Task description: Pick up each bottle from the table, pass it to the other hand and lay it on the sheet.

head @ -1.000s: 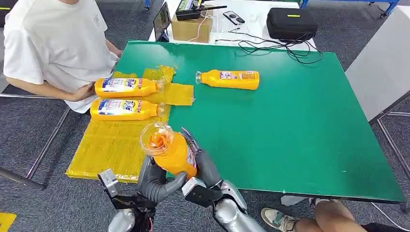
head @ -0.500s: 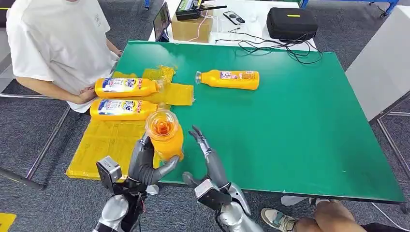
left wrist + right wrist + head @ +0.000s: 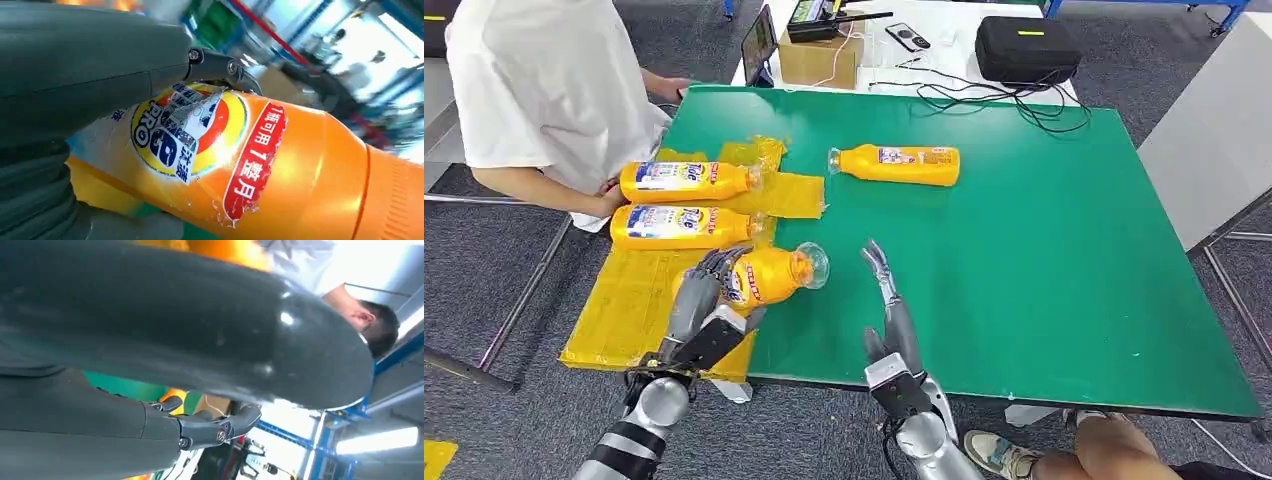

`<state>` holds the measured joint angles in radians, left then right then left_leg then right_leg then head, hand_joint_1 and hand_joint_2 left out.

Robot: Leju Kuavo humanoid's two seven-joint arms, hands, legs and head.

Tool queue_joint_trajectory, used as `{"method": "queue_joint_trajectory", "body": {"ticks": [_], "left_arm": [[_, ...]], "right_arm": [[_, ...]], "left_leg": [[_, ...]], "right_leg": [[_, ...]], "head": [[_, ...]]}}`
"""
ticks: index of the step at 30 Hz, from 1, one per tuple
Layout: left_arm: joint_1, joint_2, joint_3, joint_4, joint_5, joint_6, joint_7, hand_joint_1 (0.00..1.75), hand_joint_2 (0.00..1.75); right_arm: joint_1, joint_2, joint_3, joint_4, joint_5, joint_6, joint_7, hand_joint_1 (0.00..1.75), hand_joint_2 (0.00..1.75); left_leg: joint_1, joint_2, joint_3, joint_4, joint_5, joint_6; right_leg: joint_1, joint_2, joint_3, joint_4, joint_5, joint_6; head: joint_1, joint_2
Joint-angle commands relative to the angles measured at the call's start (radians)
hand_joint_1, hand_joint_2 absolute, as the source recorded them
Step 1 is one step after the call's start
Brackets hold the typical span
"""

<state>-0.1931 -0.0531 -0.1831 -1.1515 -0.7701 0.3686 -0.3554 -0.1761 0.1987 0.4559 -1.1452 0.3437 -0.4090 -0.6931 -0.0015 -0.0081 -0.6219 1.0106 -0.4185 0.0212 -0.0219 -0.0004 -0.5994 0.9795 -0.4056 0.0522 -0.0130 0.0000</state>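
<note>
Left hand point(image 3: 707, 290) around tilted bottle point(image 3: 769, 274), right hand point(image 3: 886, 300) spread upright.

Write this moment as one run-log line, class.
left hand: grips bottle above sheet | right hand: open, empty | on sheet: two bottles

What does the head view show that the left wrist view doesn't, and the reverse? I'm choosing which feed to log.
Head view alone: the green table, the yellow sheet with two bottles lying on it, a fourth bottle off the sheet, the right hand open and holding nothing, a person seated beside the sheet. Left wrist view alone: the held bottle's torn label and its red sticker close up. Both: the left hand gripping the held bottle.
</note>
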Motion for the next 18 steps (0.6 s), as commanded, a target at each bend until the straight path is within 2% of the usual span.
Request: {"method": "queue_joint_trajectory", "body": {"ticks": [1, 5, 9, 14, 15, 16, 17, 18], "left_arm": [[-0.069, 0.101, -0.005, 0.318, -0.319, -0.007, 0.188, 1.75, 1.75], [-0.131, 0.070, 0.006, 0.406, -0.376, 0.005, 0.237, 1.75, 1.75], [-0.222, 0.080, -0.030, 0.523, -0.466, -0.026, 0.260, 1.75, 1.75], [-0.217, 0.072, -0.046, 0.515, -0.491, -0.051, 0.262, 1.75, 1.75], [-0.215, 0.063, -0.045, 0.510, -0.486, -0.062, 0.264, 1.61, 1.75], [-0.216, 0.060, -0.044, 0.510, -0.482, -0.071, 0.263, 0.12, 1.75], [-0.217, 0.058, -0.045, 0.510, -0.480, -0.079, 0.263, 0.12, 1.75], [-0.218, 0.048, -0.036, 0.511, -0.462, -0.096, 0.260, 0.00, 1.75]], "right_arm": [[0.086, -0.059, -0.010, -0.163, -0.018, -0.036, -0.005, 0.00, 0.00], [0.124, -0.063, -0.053, -0.215, -0.047, 0.000, -0.005, 0.00, 0.00], [0.128, -0.068, -0.064, -0.206, -0.037, 0.017, -0.005, 0.00, 0.00], [0.140, -0.072, -0.081, -0.199, -0.052, 0.014, -0.005, 0.00, 0.00], [0.138, -0.071, -0.087, -0.191, -0.059, 0.016, -0.005, 0.00, 0.00], [0.135, -0.068, -0.089, -0.184, -0.062, 0.020, -0.005, 0.00, 0.00], [0.132, -0.067, -0.091, -0.176, -0.066, 0.027, -0.005, 0.00, 0.00], [0.126, -0.066, -0.089, -0.165, -0.064, 0.028, -0.005, 0.00, 0.00]], "left_leg": [[0.001, 0.001, 0.006, -0.002, -0.002, -0.001], [0.001, -0.001, 0.006, -0.001, -0.003, -0.002], [0.001, -0.003, 0.003, -0.001, -0.001, -0.002], [0.000, -0.001, 0.006, -0.001, -0.001, -0.002], [0.001, 0.000, 0.008, -0.001, -0.001, -0.002], [0.000, -0.001, 0.009, -0.001, -0.001, -0.002], [0.002, 0.000, 0.010, -0.001, -0.002, -0.003], [0.001, 0.000, 0.010, -0.001, -0.001, -0.002]], "right_leg": [[0.001, 0.000, 0.006, -0.002, -0.002, -0.002], [0.001, -0.002, 0.006, -0.001, -0.003, -0.003], [0.001, -0.003, 0.004, -0.001, -0.002, -0.003], [0.001, -0.001, 0.006, -0.001, -0.001, -0.003], [0.001, 0.000, 0.008, -0.002, -0.001, -0.003], [0.001, -0.001, 0.008, -0.001, -0.001, -0.003], [0.003, 0.000, 0.011, -0.002, -0.001, -0.005], [0.001, 0.000, 0.009, -0.001, -0.001, -0.003]], "head": [[0.000, 0.000], [0.000, 0.000], [0.000, 0.000], [0.000, 0.000], [0.000, 0.000], [0.000, 0.000], [0.000, 0.000], [0.000, 0.000]]}}
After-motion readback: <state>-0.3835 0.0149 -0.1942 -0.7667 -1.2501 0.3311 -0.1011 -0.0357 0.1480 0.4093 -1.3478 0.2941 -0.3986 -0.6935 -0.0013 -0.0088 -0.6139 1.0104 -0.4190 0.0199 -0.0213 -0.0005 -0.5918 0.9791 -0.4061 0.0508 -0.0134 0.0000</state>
